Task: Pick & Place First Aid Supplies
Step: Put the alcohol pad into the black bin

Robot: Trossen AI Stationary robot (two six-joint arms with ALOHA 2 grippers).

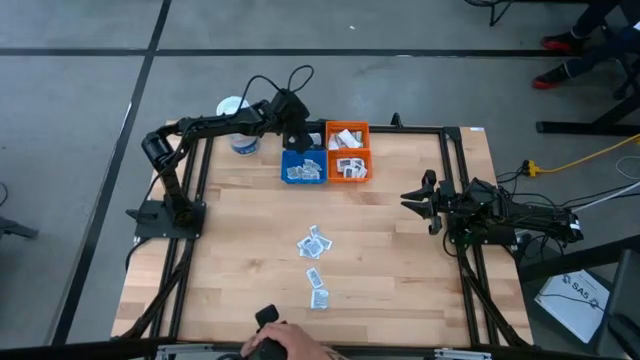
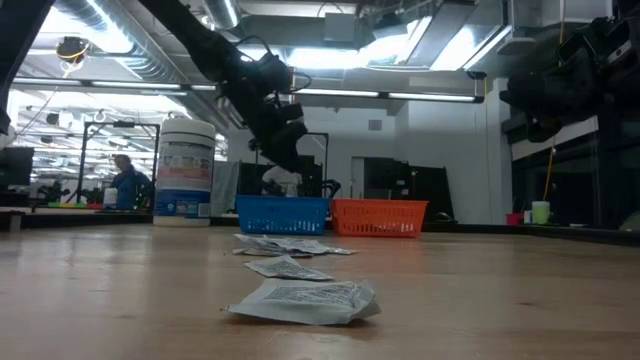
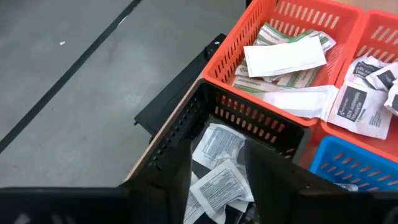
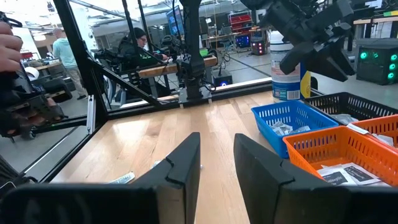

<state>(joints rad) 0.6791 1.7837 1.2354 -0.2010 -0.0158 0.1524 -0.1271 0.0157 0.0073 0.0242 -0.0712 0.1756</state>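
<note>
Several first aid sachets (image 1: 316, 243) lie loose on the middle of the wooden table, with more nearer the front edge (image 1: 318, 296). At the far edge stand a blue bin (image 1: 303, 167), two orange bins (image 1: 348, 150) and a black bin (image 3: 249, 115). My left gripper (image 3: 217, 180) hangs open over the black bin, slanting down; sachets (image 3: 214, 146) lying in that bin show between its fingers. In the high view this gripper (image 1: 293, 135) covers the black bin. My right gripper (image 1: 412, 197) waits open at the table's right edge, holding nothing (image 4: 217, 155).
A white lidded tub (image 1: 237, 120) stands left of the bins at the far edge. Both orange bins (image 3: 280, 56) and the blue bin (image 3: 348, 168) hold sachets. A person's hand (image 1: 285, 345) reaches in at the near edge. Black frame rails run along the table's sides.
</note>
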